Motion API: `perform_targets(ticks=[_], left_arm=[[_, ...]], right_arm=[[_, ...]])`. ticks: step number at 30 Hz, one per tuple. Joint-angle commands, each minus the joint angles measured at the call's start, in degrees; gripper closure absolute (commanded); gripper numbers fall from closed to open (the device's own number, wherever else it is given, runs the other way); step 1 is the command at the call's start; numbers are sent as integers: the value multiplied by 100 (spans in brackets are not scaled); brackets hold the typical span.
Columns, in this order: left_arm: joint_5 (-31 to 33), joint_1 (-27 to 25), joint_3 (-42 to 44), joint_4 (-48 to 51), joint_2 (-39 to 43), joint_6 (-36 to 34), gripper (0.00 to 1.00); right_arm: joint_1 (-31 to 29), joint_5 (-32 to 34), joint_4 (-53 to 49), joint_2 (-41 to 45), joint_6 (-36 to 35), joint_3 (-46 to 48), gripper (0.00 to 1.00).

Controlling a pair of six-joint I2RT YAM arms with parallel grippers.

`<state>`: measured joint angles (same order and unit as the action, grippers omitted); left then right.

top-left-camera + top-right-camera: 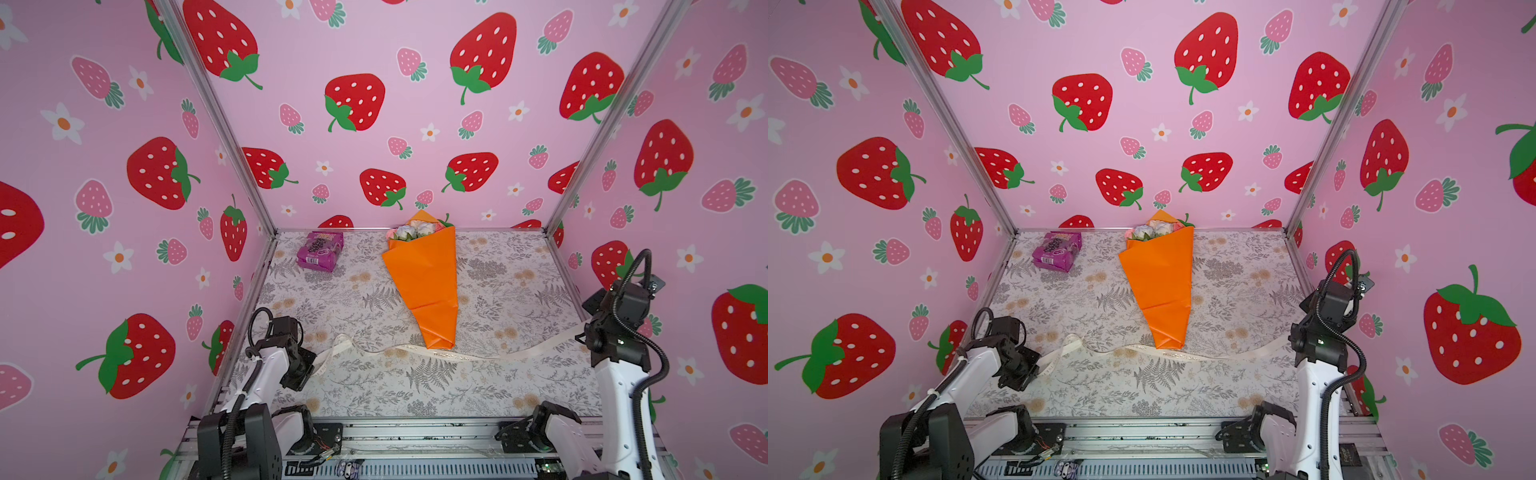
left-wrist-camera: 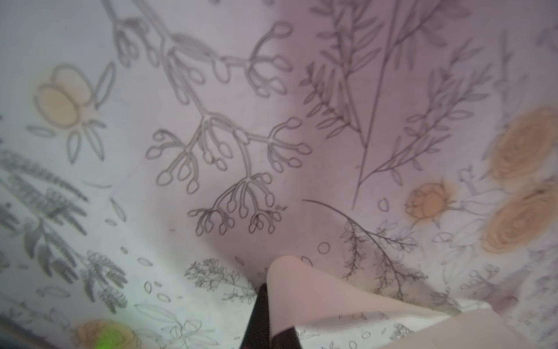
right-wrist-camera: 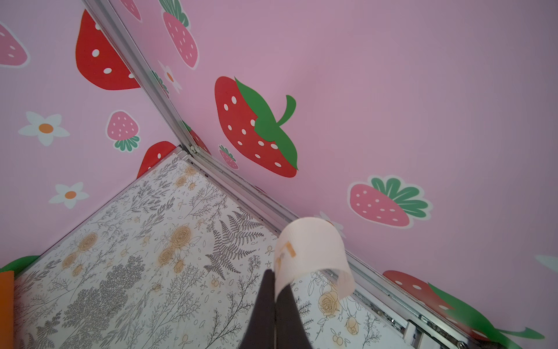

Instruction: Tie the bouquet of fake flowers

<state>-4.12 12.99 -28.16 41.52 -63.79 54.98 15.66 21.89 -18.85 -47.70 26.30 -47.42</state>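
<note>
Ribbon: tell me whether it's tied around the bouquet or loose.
Loose, not tied. The ribbon stretches across the table by the bouquet's narrow end, with no knot; the left gripper and right gripper each pinch one end.

Bright even light, faint shadows, bent edges, left wrist view blurry

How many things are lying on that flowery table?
3: a purple packet at the back left, the bouquet in the middle, and a ribbon across the front, by the bouquet's tip.
</note>
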Motion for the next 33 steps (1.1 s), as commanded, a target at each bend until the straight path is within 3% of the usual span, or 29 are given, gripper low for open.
perform_targets(ticks=[1, 6, 10, 17, 20, 23, 33], left_arm=[[124, 267, -411, 95, 63, -295, 100], [946, 1037, -1635, 742, 190, -901, 100], [1956, 1363, -2532, 1008, 180, -1257, 100], [2935, 1365, -2578, 324, 340, -1262, 100], [2917, 1364, -2300, -236, 326, -1247, 100], [2404, 1361, -1954, -776, 128, -1198, 100], [1878, 1370, -1804, -795, -818, -1121, 100]], right_arm=[[16, 77, 110, -14, 5, 5, 100], [24, 850, 130, -77, 35, 24, 100], [60, 917, 380, -48, 117, 108, 100], [60, 678, 381, -413, -24, -81, 100], [60, 258, 324, -805, 6, -80, 100], [60, 237, 237, -1005, 102, 53, 100], [60, 1155, 444, -1407, 66, 404, 100]])
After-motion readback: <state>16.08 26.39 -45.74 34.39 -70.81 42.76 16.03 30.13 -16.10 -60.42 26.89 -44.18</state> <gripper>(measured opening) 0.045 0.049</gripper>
